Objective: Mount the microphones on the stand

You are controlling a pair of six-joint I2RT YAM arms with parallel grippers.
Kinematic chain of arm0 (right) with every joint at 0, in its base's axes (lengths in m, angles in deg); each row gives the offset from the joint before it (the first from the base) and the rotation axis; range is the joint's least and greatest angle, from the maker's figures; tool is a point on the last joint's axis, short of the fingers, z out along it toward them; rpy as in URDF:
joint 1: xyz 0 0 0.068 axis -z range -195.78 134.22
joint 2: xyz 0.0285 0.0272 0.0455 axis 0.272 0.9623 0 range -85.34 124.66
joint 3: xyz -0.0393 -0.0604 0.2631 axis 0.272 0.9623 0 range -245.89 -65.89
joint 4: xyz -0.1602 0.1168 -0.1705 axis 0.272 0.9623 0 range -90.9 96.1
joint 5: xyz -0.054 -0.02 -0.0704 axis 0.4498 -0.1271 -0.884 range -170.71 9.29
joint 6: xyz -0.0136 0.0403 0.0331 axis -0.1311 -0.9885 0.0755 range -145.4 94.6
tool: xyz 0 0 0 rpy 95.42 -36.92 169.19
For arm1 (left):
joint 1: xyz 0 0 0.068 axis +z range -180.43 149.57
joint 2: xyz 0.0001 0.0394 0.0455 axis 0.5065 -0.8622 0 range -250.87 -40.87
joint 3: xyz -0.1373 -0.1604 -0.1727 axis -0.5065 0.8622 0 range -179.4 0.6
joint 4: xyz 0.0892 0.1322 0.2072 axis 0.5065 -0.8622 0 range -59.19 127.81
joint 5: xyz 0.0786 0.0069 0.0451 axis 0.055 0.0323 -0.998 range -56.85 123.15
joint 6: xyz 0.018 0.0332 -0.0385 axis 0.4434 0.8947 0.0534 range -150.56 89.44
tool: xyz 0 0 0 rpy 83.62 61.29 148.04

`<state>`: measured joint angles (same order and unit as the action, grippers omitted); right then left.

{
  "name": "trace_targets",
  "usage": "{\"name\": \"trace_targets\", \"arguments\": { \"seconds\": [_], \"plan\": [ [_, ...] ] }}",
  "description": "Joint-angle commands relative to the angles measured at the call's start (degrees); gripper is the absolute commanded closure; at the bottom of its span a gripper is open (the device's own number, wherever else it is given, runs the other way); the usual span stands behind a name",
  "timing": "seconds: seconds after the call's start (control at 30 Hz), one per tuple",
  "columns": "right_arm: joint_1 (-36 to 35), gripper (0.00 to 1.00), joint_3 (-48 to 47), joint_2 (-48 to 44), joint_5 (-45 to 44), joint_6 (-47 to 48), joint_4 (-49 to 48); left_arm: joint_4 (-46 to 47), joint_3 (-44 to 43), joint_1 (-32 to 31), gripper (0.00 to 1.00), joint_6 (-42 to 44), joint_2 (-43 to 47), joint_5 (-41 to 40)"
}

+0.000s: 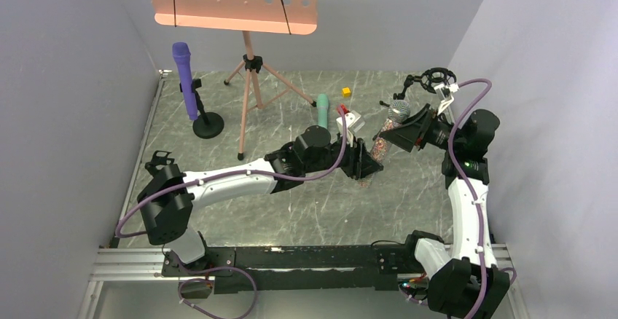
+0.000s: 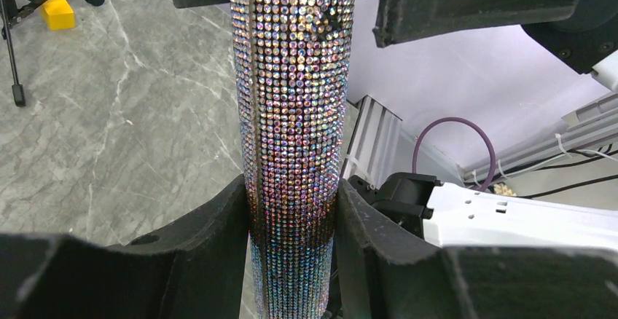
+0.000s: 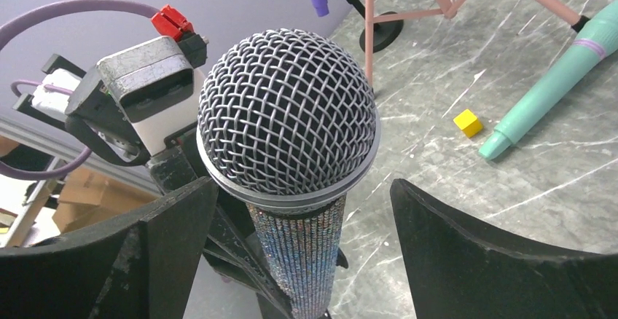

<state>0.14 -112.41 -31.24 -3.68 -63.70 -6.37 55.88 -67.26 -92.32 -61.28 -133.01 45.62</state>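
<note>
At the left of the grey marble table (image 1: 218, 188), the purple microphone (image 1: 182, 68) stands upright, clipped in a black round-based stand (image 1: 208, 124) beside a pink music stand (image 1: 248, 79). Nearer the middle, the teal-green microphone (image 1: 321, 111) lies flat near a small yellow block (image 1: 346, 92). At the centre, the left gripper (image 2: 291, 224) is clamped on the lower body of the tilted glittery microphone (image 2: 291, 100). To the right, the right gripper (image 3: 302, 188) has its jaws spread wide on either side of the silver mesh head (image 3: 288, 122), not touching it.
</note>
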Motion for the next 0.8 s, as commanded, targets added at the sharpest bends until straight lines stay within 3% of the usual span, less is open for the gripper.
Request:
{"name": "trace_targets", "arguments": {
  "seconds": [0.0,0.13,0.2,0.33,0.43,0.5,0.6,0.67,0.77],
  "plan": [
    [-0.2,0.08,1.0,-0.9,0.3,-5.1,-4.7,4.9,-2.4,-0.4,1.0,0.1,-0.7,0.8],
    [-0.2,0.15,1.7,-0.8,-0.1,-6.0,-5.6,5.1,-2.6,-0.5,1.0,-0.2,-1.2,1.3],
    [-0.2,0.24,2.1,-0.6,-0.1,-6.9,-6.9,5.2,-2.6,-0.5,1.0,-0.1,-1.3,1.5],
    [-0.3,0.57,2.3,-0.5,-0.2,-6.3,-7.4,5.3,-2.6,-0.5,1.0,-0.1,-1.1,1.6],
    [-0.3,0.74,2.1,-0.6,-0.1,-4.5,-6.5,5.5,-2.2,-0.5,0.97,-0.3,-0.9,1.8],
    [-0.3,0.79,1.5,-0.7,-0.1,-2.4,-5.1,5.5,-1.8,-0.5,0.88,-0.9,-0.5,2.1],
    [-0.2,0.81,-1.0,-0.6,-0.6,3.6,0.7,6.6,-0.2,-0.4,0.56,-1.5,0.9,2.2],
    [-0.1,0.82,-4.0,0.1,-0.8,9.1,6.9,7.1,1.6,-0.3,0.41,-1.0,2.5,1.9],
    [-0.1,0.83,-10.1,2.0,-2.6,19.1,17.0,7.7,5.1,0.1,0.27,1.4,6.3,1.4]
  ]
}}
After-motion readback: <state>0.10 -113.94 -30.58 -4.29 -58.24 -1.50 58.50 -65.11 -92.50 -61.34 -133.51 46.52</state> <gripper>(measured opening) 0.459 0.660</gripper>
